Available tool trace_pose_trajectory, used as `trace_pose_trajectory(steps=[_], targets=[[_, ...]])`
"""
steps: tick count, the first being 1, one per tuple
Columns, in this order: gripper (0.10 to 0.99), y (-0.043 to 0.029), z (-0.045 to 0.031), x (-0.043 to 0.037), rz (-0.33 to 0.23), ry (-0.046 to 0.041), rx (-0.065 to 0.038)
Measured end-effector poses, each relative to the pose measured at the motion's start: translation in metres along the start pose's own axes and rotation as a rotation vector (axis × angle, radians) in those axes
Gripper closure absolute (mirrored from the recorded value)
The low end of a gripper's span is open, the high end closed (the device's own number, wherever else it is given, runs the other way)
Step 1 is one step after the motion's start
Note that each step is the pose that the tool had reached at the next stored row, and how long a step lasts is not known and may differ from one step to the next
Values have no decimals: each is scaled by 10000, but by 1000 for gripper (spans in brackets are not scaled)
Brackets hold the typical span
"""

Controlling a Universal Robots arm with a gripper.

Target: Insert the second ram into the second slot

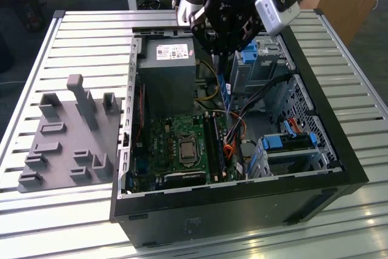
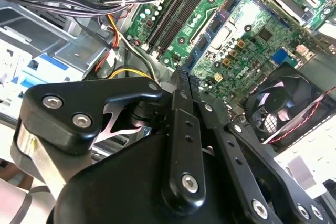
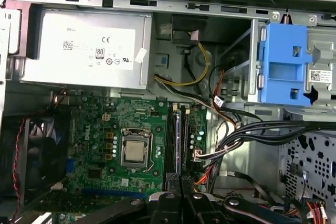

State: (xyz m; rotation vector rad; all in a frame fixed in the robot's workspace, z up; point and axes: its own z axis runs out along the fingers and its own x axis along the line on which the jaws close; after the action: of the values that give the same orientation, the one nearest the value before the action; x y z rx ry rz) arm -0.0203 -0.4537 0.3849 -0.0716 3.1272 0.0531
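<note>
Ram stick (image 1: 224, 92) hangs upright from the gripper (image 1: 220, 68) over the open computer case (image 1: 212, 210) in the exterior view, the second wrist view shows the fingers (image 2: 182, 124) squeezed almost shut on it, and the first wrist view shows the long slots (image 3: 171, 140) it must line up with, not in yet.

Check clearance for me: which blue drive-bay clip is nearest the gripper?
The blue clip up by the power supply, right beside the gripper holding the second ram; the other clip sits apart, at the exterior view's right.
</note>
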Motion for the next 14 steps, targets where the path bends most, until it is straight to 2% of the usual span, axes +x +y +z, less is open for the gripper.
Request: trace_pose_trajectory(steps=[14], targets=[[965, -2, 50, 1, 4, 0, 6]])
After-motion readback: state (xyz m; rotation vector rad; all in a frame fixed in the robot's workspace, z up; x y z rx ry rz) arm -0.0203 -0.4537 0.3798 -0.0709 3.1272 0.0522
